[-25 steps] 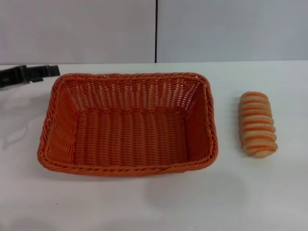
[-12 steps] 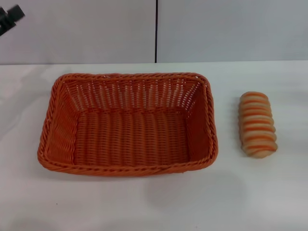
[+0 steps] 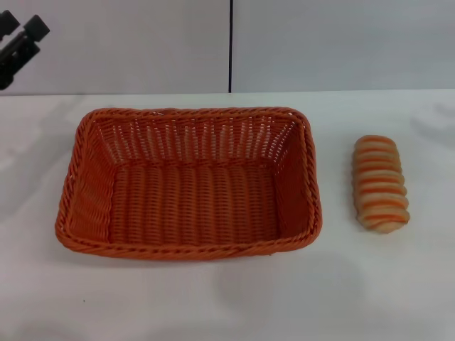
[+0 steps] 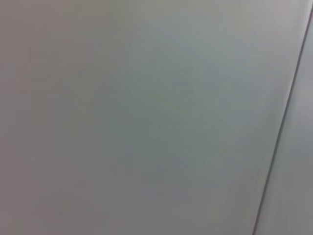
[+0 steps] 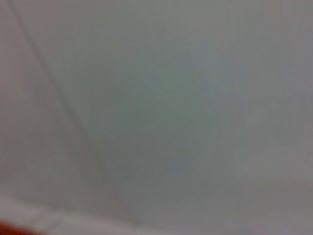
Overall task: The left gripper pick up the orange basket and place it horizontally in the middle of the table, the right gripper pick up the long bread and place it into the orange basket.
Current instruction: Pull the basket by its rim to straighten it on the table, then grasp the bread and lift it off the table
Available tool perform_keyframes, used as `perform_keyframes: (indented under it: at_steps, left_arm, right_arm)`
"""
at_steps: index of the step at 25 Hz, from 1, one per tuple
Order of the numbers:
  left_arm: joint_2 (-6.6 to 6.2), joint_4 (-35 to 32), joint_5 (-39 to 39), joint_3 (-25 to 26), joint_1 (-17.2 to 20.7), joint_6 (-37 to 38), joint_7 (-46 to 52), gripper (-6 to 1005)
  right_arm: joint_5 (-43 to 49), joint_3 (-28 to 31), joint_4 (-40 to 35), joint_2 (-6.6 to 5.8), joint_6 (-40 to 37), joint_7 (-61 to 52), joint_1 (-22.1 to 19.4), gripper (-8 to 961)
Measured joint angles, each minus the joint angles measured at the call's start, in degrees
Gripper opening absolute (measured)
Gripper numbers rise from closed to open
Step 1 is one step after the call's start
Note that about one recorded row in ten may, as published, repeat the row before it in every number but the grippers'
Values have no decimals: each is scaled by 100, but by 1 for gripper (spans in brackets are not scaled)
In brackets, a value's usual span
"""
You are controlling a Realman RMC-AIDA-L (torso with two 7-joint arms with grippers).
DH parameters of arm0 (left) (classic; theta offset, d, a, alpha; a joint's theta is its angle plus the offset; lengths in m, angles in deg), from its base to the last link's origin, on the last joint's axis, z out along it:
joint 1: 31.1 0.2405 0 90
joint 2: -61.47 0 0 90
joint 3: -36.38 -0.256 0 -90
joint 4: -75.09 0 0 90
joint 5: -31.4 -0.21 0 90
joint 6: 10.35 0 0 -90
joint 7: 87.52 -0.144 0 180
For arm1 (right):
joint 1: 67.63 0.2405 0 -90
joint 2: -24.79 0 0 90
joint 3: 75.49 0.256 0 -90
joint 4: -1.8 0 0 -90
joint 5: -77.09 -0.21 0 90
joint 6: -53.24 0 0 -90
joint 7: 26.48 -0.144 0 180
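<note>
mid-table, orange basket lies set; left gripper high, empty, fingers wide apart; next, long bread needs grasping.

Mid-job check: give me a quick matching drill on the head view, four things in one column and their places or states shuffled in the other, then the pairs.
Things:
1. orange basket
2. long bread
3. left gripper
4. table

Places or states:
A. raised at the upper left edge of the view, in front of the wall, clear of everything
B. lies on the table to the right of the basket, apart from it
C. white surface that carries both the basket and the bread
D. sits empty in the middle of the table, long side across the view

Pairs: 1-D, 2-B, 3-A, 4-C
</note>
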Motion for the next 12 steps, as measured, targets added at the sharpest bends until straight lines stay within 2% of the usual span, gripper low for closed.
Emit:
perform_keyframes:
  at_steps: [3, 5, 10, 12]
  left_arm:
    - [-2, 111, 35, 4, -26, 18, -117, 732]
    - [1, 556, 180, 7, -120, 78, -653, 731]
    - [7, 815, 248, 18, -186, 101, -894, 729]
    - [10, 899, 286, 22, -202, 124, -982, 729]
  right_arm:
    - [1272, -222, -44, -158, -504, -697, 619, 725]
    - [1510, -339, -45, -172, -557, -843, 743, 744]
    - [2276, -1378, -30, -176, -551, -1339, 1206, 762]
    - [2356, -1519, -23, -160, -527, -1400, 1250, 763]
